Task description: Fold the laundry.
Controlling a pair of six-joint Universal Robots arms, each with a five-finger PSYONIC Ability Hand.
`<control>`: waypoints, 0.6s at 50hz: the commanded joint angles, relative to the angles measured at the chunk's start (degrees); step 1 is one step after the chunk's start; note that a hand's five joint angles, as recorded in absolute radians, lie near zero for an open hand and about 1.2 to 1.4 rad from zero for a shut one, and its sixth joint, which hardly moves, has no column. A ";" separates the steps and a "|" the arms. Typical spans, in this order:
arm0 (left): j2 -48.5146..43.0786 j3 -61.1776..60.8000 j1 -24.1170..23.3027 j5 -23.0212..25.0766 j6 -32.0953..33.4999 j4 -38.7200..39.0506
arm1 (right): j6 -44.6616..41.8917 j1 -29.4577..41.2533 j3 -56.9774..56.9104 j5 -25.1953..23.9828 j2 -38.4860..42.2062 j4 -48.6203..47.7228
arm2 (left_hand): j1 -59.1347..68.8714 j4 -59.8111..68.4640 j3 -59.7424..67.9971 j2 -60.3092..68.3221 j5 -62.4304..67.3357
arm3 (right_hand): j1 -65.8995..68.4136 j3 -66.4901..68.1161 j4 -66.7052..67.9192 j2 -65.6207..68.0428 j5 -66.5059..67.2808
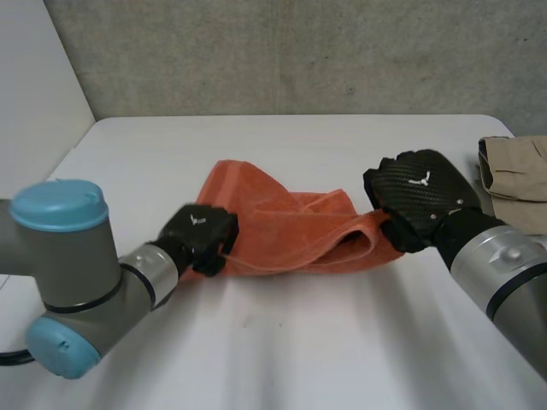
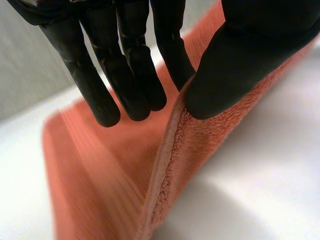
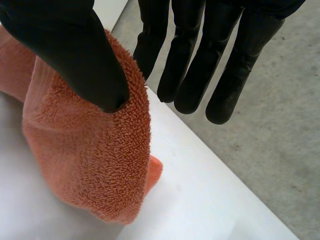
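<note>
- left hand (image 1: 203,232): thumb and one finger pinch the orange towel (image 1: 291,224) at its left end, other fingers straight
- towel: mid-table (image 1: 282,350), sagging between both hands
- right hand (image 1: 420,198): thumb pinches the towel's right end against a finger
- risk: both pinches look shallow, so thick terry could slip if pulled taut; the slack middle could bunch
- tan fabric bin or bag: far right, bare on the table, apart from the towel

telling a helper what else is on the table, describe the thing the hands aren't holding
Start at the white table and go to its right edge, past the right hand. There stands a tan fabric bin or bag. Unlike the orange towel stretched from the left hand to the right, it is dull beige and untouched.
</note>
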 commanded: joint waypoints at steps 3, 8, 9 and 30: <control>17.71 0.24 -3.48 -0.43 -2.72 0.66 | -0.34 -7.54 -9.68 -3.46 -2.39 5.71 | 13.78 11.53 11.98 11.63 13.96 | 23.67 12.35 11.97 12.49 13.80; 23.88 1.30 -4.72 -0.43 -6.68 0.66 | -0.08 -8.69 -19.17 -6.10 -2.05 8.61 | 13.78 11.53 11.98 11.63 13.96 | 23.67 12.35 11.97 12.49 13.80; 24.41 1.47 -4.72 -0.43 -7.13 0.66 | -0.08 -8.69 -20.92 -6.19 -1.52 9.22 | 13.78 11.53 11.98 11.63 13.96 | 23.67 12.35 11.97 12.49 13.80; 3.95 2.17 -0.60 -5.17 -7.22 1.01 | -5.35 0.98 -47.66 -3.38 35.66 23.56 | 13.78 11.53 11.98 11.63 13.96 | -46.33 -57.65 -58.03 -57.51 -56.20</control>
